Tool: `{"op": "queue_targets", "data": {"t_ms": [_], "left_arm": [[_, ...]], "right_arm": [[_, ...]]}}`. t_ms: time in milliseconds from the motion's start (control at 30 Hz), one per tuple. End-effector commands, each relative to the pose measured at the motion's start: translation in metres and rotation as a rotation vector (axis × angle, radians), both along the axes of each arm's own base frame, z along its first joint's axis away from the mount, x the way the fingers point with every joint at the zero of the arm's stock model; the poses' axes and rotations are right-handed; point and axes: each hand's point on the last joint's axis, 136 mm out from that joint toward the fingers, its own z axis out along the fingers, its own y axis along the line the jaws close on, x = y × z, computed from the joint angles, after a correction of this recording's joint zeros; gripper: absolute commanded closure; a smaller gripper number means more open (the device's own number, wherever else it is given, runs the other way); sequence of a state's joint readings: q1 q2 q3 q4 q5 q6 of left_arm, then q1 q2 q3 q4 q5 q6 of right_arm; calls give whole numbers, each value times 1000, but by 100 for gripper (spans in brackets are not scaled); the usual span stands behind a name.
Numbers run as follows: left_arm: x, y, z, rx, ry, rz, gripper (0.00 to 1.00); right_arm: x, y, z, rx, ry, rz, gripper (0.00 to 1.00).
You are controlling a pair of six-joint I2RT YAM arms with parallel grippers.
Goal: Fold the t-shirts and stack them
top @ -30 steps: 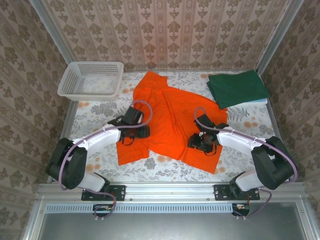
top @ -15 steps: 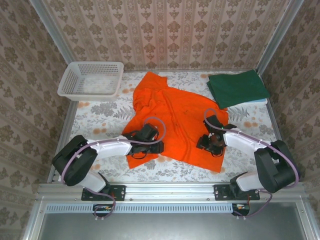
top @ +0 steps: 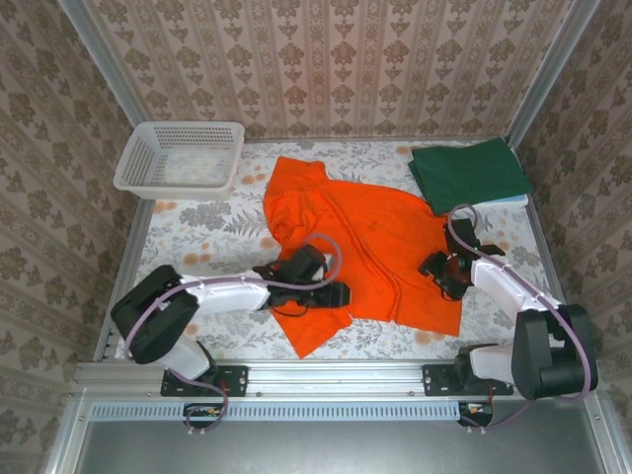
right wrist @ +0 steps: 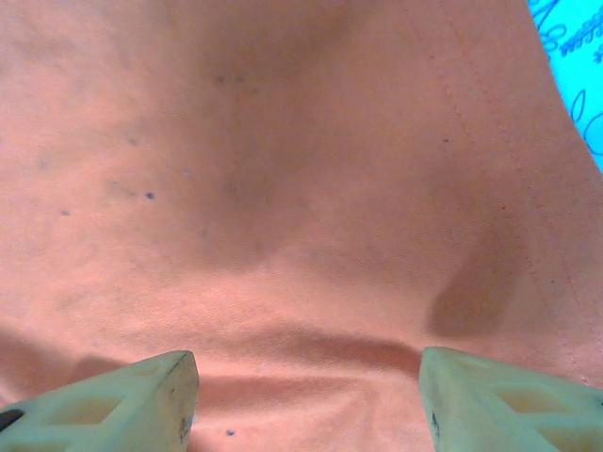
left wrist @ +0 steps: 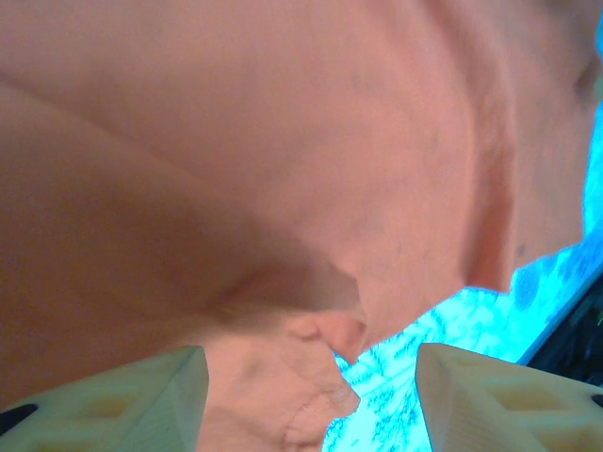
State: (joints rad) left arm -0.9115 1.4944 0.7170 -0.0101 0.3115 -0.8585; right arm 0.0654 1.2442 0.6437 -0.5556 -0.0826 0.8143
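As the right arm has swung outward, the orange t-shirt (top: 380, 247) lies wider and flatter; left fingers (left wrist: 122, 400) and right fingers (right wrist: 499, 400) stand spread, pinching nothing; folding likely comes next.

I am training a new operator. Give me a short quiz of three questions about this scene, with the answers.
1. True or false: the dark green t-shirt lies folded at the far right corner of the table.
2. Where does the white basket stand? A) far left corner B) near right corner C) on the dark green t-shirt
3. Which garment lies under the parted fingers of the left gripper and the right gripper?
Key: 1 true; 2 A; 3 the orange t-shirt.
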Motion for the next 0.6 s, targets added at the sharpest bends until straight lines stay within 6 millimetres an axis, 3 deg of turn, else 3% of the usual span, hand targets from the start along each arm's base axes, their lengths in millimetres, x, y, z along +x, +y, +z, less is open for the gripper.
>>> {"op": "queue_targets", "data": {"t_ms": [0,133,267,467,567], "left_arm": [[50,41,44,5,-93,140,41],[110,106,67,10,-147,398,44],[155,157,60,13,-124,610,51],[196,166,34,15,-41,653,55],[210,162,14,-7,22,633,57]], "right_arm": [[8,17,20,66,-95,45,35],[14,65,42,67,-210,201,34],[6,140,55,109,-290,402,35],[-18,261,70,155,-357,699,35],[-30,307,59,126,-301,822,35]]}}
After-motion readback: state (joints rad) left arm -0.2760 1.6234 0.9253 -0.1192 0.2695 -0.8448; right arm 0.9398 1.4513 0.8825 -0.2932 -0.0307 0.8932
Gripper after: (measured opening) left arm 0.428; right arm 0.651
